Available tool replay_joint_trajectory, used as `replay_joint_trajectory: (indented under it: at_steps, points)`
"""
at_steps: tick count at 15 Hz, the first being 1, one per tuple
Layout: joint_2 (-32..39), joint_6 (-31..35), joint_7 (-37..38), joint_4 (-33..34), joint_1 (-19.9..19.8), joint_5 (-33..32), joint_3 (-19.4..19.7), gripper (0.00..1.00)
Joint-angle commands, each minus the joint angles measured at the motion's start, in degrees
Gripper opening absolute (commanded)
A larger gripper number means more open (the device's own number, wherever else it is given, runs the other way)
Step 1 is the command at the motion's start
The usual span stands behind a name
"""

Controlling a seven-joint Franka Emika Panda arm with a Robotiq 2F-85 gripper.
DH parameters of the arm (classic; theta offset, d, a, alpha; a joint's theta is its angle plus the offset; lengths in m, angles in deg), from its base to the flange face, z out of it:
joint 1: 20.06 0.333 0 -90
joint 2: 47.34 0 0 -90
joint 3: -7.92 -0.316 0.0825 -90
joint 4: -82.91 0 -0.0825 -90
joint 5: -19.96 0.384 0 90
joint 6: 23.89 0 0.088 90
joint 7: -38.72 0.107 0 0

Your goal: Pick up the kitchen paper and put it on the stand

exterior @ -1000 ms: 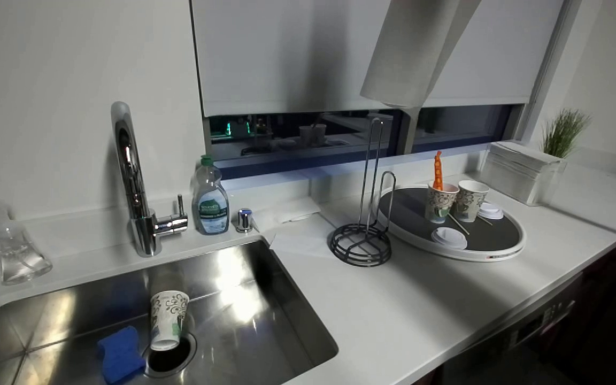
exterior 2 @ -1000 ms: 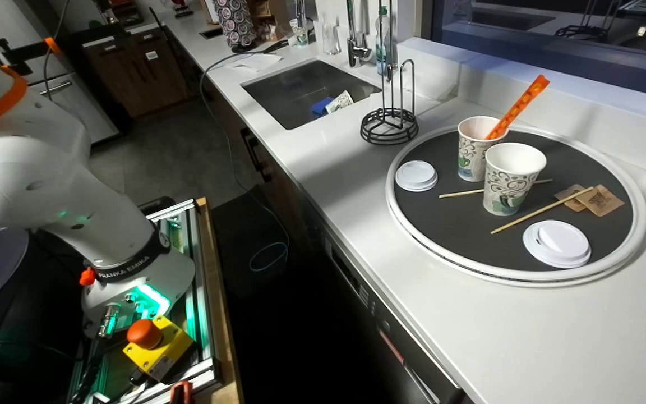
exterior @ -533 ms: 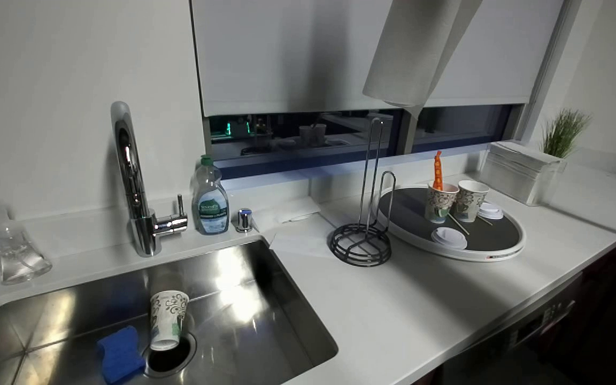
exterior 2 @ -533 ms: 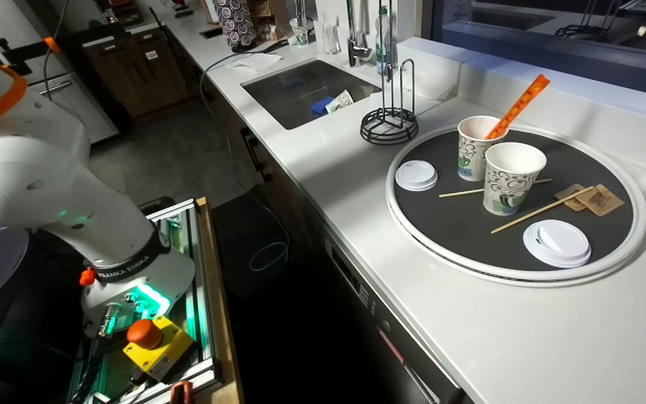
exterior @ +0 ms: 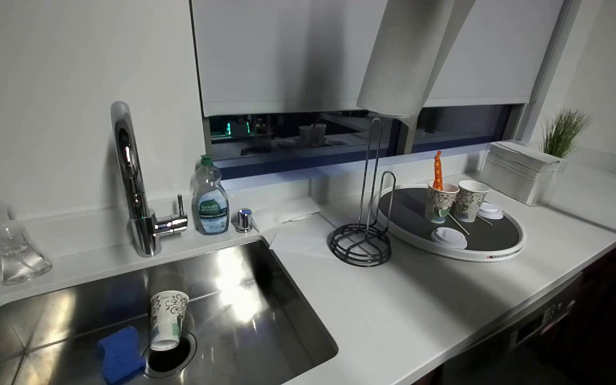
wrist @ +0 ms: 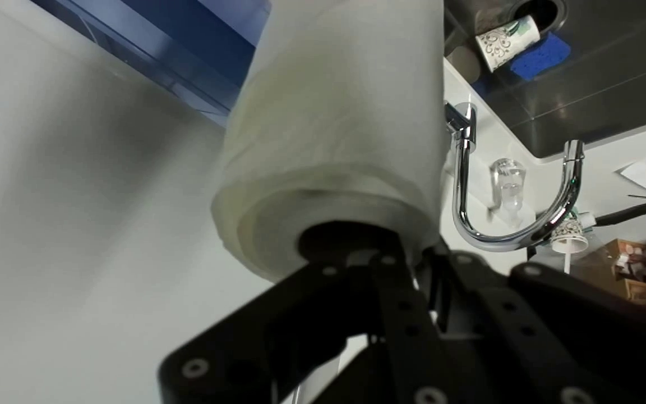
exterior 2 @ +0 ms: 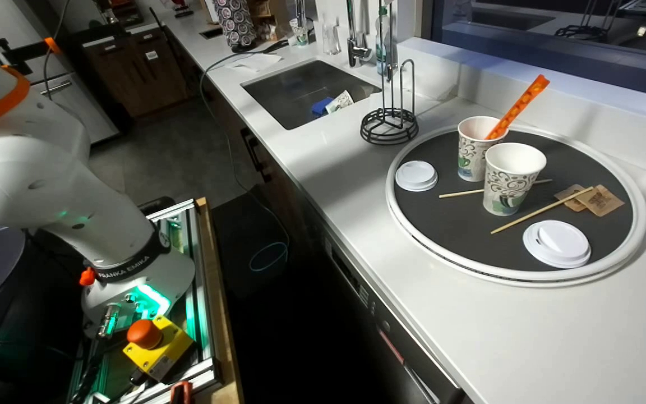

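Note:
The kitchen paper [exterior: 407, 59], a tall white roll, hangs tilted in the air at the top of an exterior view. My gripper [wrist: 417, 249] is shut on the wall of its end: one finger is in the core hole, one outside. The roll fills the upper middle of the wrist view [wrist: 340, 118]. The gripper is out of sight in both exterior views. The dark wire stand [exterior: 361, 248] is upright on the counter and also shows in an exterior view [exterior 2: 389, 134]. The roll's lower end appears just above the rod's top; I cannot tell the depth between them.
A round tray [exterior 2: 413, 241] with paper cups, lids and sticks stands beside the stand. On the other side are the sink [exterior: 265, 331], the faucet [exterior: 131, 176] and a dish soap bottle [exterior: 212, 200]. A window and blind [exterior: 286, 59] are behind.
The kitchen paper rose very slightly at first, then came down and a little to the left, so its lower end is nearer the rod's top. The stand has not moved.

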Motion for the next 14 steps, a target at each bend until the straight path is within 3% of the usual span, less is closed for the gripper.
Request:
replay_joint_trajectory:
  at_steps: [1, 14]
  points:
    - [1.7, 0.83, 0.82, 0.12, 0.3, -1.07, -0.34, 0.03]
    - [2.49, 4.35, 0.43, 1.53, 0.04, -0.4, -1.29, 0.03]
